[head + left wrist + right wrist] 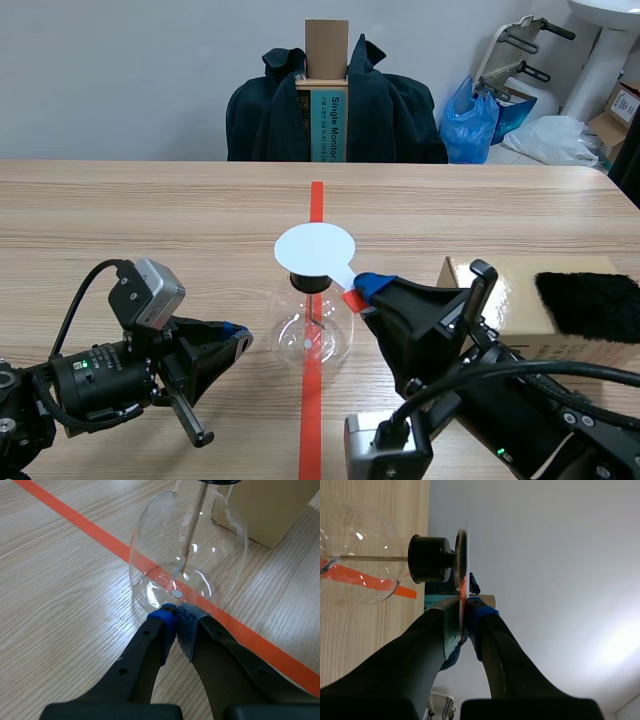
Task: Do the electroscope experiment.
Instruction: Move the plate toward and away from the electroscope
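the clear round glass flask (312, 335) of the electroscope stands on the light wooden worktop (150, 220), right on the orange-red tape line, between the two arms. a black stopper (308, 283) plugs its neck, and a thin metal rod (192, 525) runs down from it into the bulb. what hangs at the rod's lower end is too small to read.

the left jaws are together with nothing between them. their bluish pads (186, 625) meet tip to tip and hang in the air to the left of the flask, clear of the glass. my guess is that they are idle there, while the flask's top is worked on.

the right jaws are clamped on the short tab of a thin white round disc (315, 248), gripping where a patch of orange-red shows. the disc lies flat over the grey plate (461, 560) on top of the stopper, seemingly touching it. holding by the tab keeps the fingers off the round face, which likely matters if the disc is what carries the charge.

beside the right arm a brown cardboard box (500, 300) carries a black furry patch (585, 305), probably the rubbing cloth, kept near at hand.
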`<state>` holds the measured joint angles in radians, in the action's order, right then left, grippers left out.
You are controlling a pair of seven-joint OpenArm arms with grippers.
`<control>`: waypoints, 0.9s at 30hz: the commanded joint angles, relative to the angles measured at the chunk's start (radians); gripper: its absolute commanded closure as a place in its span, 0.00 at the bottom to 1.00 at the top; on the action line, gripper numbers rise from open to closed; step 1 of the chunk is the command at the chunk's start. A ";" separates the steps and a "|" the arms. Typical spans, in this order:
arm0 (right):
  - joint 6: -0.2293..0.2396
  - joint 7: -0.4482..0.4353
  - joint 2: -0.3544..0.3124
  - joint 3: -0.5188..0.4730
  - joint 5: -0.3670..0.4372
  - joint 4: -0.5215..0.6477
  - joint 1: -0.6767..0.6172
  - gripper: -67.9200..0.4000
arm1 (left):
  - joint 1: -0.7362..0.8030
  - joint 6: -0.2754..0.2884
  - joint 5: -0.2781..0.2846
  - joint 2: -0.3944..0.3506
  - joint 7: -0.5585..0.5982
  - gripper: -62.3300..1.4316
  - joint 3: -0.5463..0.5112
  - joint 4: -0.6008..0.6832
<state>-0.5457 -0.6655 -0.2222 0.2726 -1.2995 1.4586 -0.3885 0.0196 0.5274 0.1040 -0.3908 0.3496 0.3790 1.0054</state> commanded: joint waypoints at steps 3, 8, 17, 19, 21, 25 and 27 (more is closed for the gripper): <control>-0.020 -0.004 -0.005 -0.003 0.000 0.025 0.009 0.98 | -0.001 0.005 0.007 -0.003 0.017 0.93 -0.009 0.020; -0.023 0.005 -0.005 -0.003 0.000 0.025 0.009 0.98 | -0.001 0.005 0.007 -0.003 0.017 0.93 -0.009 0.020; -0.023 0.198 -0.005 -0.003 0.000 0.025 0.009 0.98 | -0.001 0.006 0.007 -0.003 0.017 0.93 -0.009 0.020; -0.023 0.248 -0.005 -0.003 0.001 0.025 0.009 0.98 | -0.001 0.006 0.007 -0.003 0.017 0.93 -0.009 0.020; -0.023 0.296 -0.005 -0.003 0.001 0.025 0.009 0.98 | -0.001 0.006 0.007 -0.003 0.017 0.93 -0.009 0.020; -0.023 0.375 -0.005 -0.003 0.001 0.025 0.009 0.98 | -0.001 0.006 0.007 -0.003 0.017 0.93 -0.009 0.020; -0.023 0.404 -0.005 -0.003 0.001 0.025 0.009 0.98 | -0.001 0.006 0.007 -0.003 0.017 0.93 -0.009 0.020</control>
<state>-0.5598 -0.2676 -0.2222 0.2726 -1.3090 1.4586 -0.3885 0.0196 0.5274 0.1040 -0.3908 0.3496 0.3790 1.0054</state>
